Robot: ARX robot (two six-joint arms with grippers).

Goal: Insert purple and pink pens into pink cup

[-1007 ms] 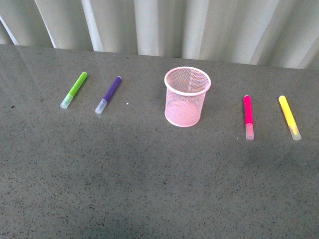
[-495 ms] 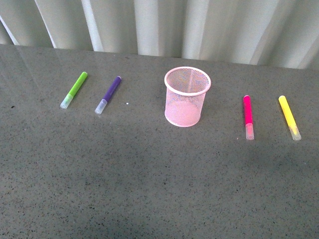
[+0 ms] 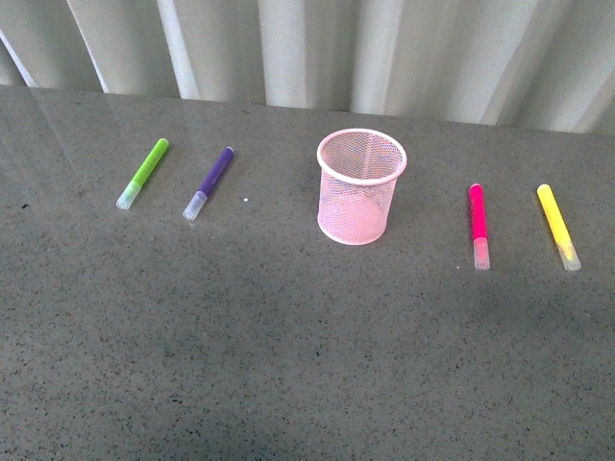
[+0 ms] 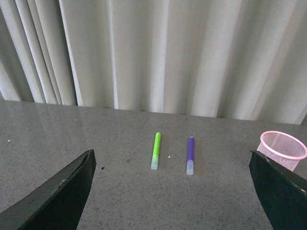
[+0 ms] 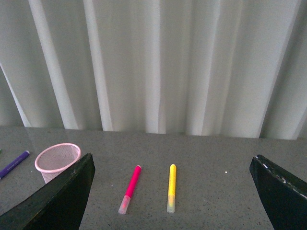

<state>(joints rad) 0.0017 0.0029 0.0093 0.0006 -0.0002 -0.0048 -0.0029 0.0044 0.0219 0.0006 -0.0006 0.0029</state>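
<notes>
Pink cup stands between purple pen, beside a green marker, and pink pen, beside a yellow marker, all lying well apart from it. Left gripper and right gripper both gape wide, empty.

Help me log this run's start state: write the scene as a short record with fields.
pink cup: upright, mid-table, no pen in it
purple pen: lying flat, left of the cup, not touching it
pink pen: lying flat, right of the cup, not touching it
other items: lime-green marker far left; yellow marker far right
left tool: open, holding nothing
right tool: open, holding nothing
progress: neither pen inserted yet
</notes>
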